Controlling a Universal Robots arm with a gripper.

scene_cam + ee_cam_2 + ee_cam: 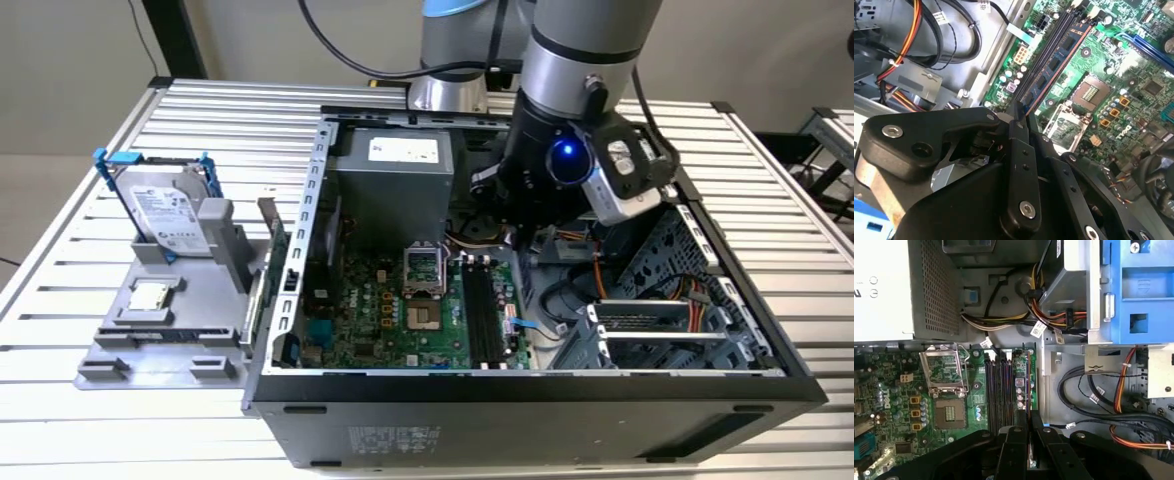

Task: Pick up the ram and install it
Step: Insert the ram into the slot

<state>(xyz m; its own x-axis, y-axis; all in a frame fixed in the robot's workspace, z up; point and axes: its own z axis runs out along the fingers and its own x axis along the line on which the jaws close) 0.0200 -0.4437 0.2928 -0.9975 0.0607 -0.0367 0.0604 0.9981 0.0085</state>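
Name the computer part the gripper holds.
The ram: the thin stick in the gripper over the motherboard; hard drive and CPU chip sit outside the case.

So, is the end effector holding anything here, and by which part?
Yes: the end effector pinches the ram near its middle, across its flat faces; the rest reaches out over the slots.

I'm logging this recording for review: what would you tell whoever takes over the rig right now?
Gripper: shut on the middle of the ram, inside the open computer case.
Ram: upright on edge, lined up along the memory slots on the motherboard.
Done: ram picked up and brought to the slots.
Left: seating not confirmed, as I cannot tell if it is pressed home; gripper not yet released.
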